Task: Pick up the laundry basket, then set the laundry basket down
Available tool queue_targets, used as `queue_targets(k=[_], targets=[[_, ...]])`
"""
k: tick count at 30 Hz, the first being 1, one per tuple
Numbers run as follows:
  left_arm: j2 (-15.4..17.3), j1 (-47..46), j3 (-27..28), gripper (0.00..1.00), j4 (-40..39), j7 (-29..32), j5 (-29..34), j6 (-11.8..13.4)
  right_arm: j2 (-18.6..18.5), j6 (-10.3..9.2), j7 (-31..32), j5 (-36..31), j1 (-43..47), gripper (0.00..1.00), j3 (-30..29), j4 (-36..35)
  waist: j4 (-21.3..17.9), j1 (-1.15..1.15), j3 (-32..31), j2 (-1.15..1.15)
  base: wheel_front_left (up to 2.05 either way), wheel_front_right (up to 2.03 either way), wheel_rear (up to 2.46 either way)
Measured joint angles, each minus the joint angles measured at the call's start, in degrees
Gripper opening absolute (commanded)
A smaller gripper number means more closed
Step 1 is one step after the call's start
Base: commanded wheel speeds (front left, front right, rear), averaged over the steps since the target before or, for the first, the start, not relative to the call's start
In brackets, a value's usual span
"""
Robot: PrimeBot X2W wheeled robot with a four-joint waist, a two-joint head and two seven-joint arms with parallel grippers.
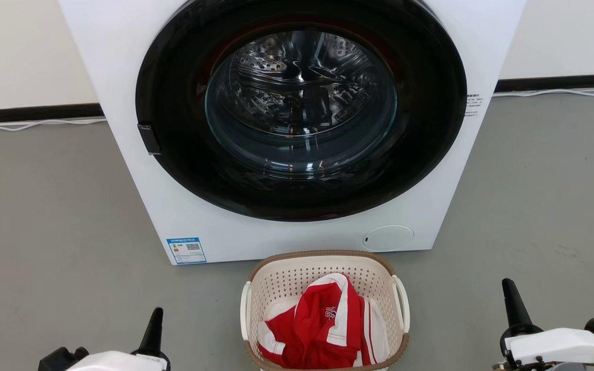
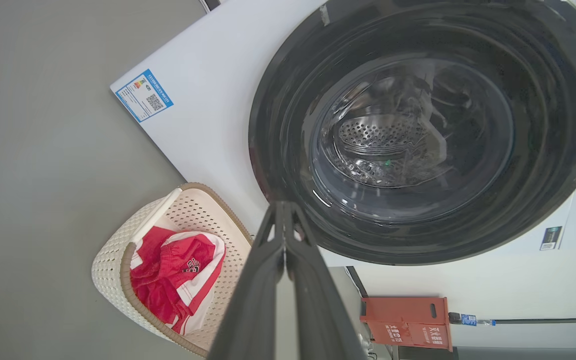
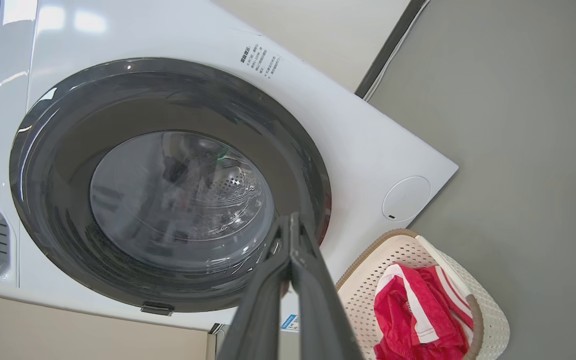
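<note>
The laundry basket (image 1: 297,278) is cream-white and perforated with a brown rim and white loop handles. It stands on the grey floor just before the washing machine, holding a red and white garment (image 1: 323,330). My left gripper (image 1: 155,322) is low at the left, well apart from the basket, fingers pressed together. My right gripper (image 1: 511,301) is low at the right, also apart from it and shut. The left wrist view has the basket (image 2: 113,255) at lower left of the shut fingers (image 2: 284,220). In the right wrist view the basket (image 3: 488,310) lies lower right of the fingers (image 3: 290,235).
A white front-loading washing machine (image 1: 121,62) with a closed dark round door (image 1: 302,103) stands right behind the basket. Grey floor (image 1: 44,232) spreads on both sides. A cable runs along the wall's dark skirting. An orange box (image 2: 408,320) sits by a wall.
</note>
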Motion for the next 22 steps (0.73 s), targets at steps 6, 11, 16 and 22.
queue_targets(k=[6, 11, 16, 22], targets=[[0.0, -1.1, 0.4, 0.00, -0.6, 0.8, -3.3, -0.9, 0.0, 0.00, 1.0, 4.4, 0.0, 0.00, -0.1, -0.2, 0.0, 0.00, 0.1, 0.00, 0.00, 0.00, 0.00], [0.1, -1.2, 0.7, 0.00, -0.9, 1.8, -6.2, -1.4, 0.0, 0.00, 1.8, 8.1, 0.0, 0.00, -0.2, -0.8, 0.0, 0.00, 0.2, 0.00, 0.00, 0.00, 0.00], [0.1, -1.3, 1.2, 0.00, -1.3, 2.5, -8.7, -1.9, 0.0, 0.00, 2.5, 11.9, -0.1, 0.00, -0.3, -1.1, 0.0, 0.00, 0.3, 0.00, 0.00, 0.00, 0.00], [0.1, -2.2, 1.7, 0.00, -1.9, 3.7, -12.6, -2.9, 0.0, 0.00, 3.8, 17.2, -1.1, 0.00, -0.4, -1.4, 0.0, 0.00, 0.4, 0.00, 0.00, 0.00, 0.00]])
